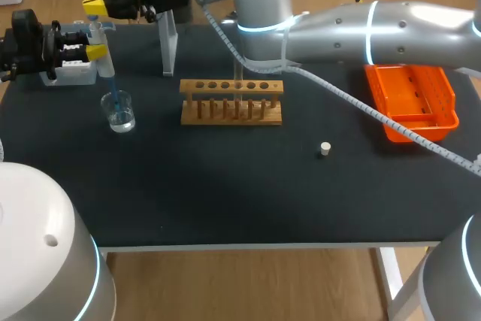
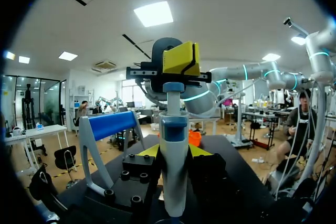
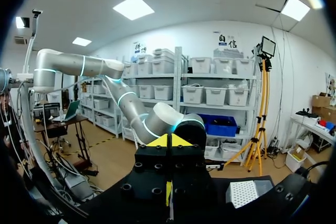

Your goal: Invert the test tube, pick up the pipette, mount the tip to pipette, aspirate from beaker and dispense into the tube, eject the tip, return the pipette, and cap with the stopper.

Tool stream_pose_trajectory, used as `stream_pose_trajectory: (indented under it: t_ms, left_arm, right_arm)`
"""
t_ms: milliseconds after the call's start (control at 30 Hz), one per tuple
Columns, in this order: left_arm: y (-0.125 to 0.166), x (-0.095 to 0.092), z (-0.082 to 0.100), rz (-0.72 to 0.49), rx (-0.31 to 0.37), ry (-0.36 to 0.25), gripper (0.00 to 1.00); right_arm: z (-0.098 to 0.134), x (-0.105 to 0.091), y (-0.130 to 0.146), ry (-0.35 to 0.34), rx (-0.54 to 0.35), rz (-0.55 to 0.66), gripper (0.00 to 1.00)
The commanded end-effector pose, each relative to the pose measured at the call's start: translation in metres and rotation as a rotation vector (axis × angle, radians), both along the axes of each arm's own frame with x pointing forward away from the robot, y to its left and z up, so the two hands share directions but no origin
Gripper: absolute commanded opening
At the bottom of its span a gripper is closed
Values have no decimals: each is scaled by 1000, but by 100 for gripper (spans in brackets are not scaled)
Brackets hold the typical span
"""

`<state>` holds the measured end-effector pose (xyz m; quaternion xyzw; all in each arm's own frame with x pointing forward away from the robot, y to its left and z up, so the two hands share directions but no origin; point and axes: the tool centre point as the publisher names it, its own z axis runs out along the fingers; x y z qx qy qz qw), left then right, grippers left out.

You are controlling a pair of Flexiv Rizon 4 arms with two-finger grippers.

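Note:
My left gripper (image 1: 92,49) is shut on the white-and-blue pipette (image 1: 102,58), which stands upright between its fingers (image 2: 173,171). The pipette's blue tip dips into the small glass beaker (image 1: 119,112) at the table's left. My right gripper (image 1: 94,4), reaching across from the right, is shut and sits on top of the pipette's plunger (image 2: 173,86), seen as a yellow block (image 2: 181,59) in the left wrist view. Its own view shows the shut yellow tips (image 3: 168,141). The wooden rack (image 1: 231,103) holds a clear test tube (image 1: 238,94). The white stopper (image 1: 325,149) lies alone on the mat.
A pipette stand (image 1: 169,43) stands behind the rack, its blue bar (image 2: 107,124) close beside the pipette. An orange basket sits at the right. My right arm spans the back of the table, with its cable draped toward the right front.

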<state>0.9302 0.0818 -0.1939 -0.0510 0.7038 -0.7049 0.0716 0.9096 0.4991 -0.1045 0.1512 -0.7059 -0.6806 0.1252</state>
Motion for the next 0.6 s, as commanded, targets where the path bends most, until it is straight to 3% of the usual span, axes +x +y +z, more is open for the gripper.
stream_pose_trajectory:
  t_ms: [33,600]
  left_arm:
    - [0,1,0,-1,1,1,0]
    - [0,1,0,-1,1,1,0]
  right_arm:
    - [-2,6,6,4,-3,-3,0]
    - [-15,12,9,59,-4,-34,0]
